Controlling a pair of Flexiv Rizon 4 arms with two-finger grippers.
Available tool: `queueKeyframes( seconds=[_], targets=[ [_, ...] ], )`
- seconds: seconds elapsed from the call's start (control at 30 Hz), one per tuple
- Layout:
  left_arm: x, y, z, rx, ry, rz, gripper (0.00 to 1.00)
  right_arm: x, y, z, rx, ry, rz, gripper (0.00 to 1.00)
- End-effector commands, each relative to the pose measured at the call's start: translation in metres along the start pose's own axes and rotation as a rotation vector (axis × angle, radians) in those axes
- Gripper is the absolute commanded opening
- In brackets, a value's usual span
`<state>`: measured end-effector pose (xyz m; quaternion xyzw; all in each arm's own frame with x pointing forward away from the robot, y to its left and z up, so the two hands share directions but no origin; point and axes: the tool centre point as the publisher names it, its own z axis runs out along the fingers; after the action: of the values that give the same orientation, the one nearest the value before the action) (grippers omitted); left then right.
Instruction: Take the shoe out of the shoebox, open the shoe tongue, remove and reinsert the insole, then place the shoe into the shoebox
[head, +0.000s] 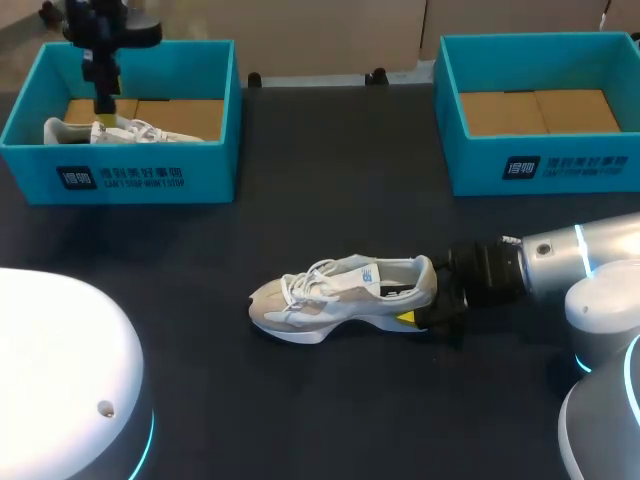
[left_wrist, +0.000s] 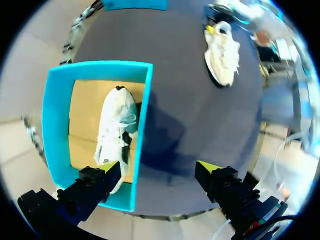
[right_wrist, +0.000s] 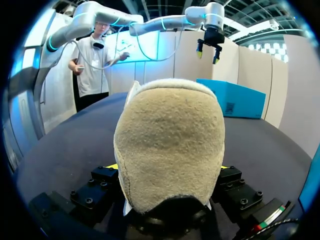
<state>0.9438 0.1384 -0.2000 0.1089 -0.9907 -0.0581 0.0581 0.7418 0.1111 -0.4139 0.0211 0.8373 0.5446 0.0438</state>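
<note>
Two shoes are in sight, and only one of them is out. At the far left, the left box (head: 150, 178) holds the boxed shoe (left_wrist: 117, 125), which lies on its side on the cardboard floor. The left gripper (left_wrist: 156, 170) hangs above that box's near wall with its fingers spread wide and nothing between them.

Mid-table lies the shoe (head: 340, 295), upright on its sole on the dark table (head: 330, 400), with its toe toward the left and its heel (right_wrist: 170, 140) toward the right. The right gripper (right_wrist: 168, 167) comes in low from the right and pinches that heel, one finger on each side.

The shoe is already out of its box, so the step in hand looks like opening the tongue. To do it well, the right gripper should hold the heel firm and level so the shoe cannot slide or tip. The left gripper should then cross over and come down on the laces (head: 312, 282) from above. It should pull the tongue up and toward the toe, without dragging the whole shoe.

Little stands in the way, but the left gripper is well apart from the shoe. It is already higher than the left box's wall.

At the far right, the right box (head: 540, 170) shows only its cardboard floor, well apart from the shoe.
</note>
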Motion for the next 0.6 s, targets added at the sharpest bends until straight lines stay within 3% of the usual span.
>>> queueKeyframes(
  seconds=[0.03, 0.23, 0.37, 0.6],
  targets=[
    [0.024, -0.006, -0.013, -0.011, 0.014, -0.423, 1.0, 0.001, 0.0, 0.002, 0.002, -0.002, 0.0, 0.0],
    [0.042, -0.026, -0.009, -0.009, 0.101, -0.593, 1.0, 0.001, 0.0, 0.002, 0.002, -0.002, 0.0, 0.0],
    [0.057, -0.03, -0.006, 0.05, 0.143, -0.75, 1.0, 0.001, 0.0, 0.002, 0.002, -0.002, 0.0, 0.0],
    [0.095, -0.043, -0.006, 0.118, 0.202, -0.834, 1.0, 0.001, 0.0, 0.002, 0.002, -0.002, 0.0, 0.0]
  ],
)
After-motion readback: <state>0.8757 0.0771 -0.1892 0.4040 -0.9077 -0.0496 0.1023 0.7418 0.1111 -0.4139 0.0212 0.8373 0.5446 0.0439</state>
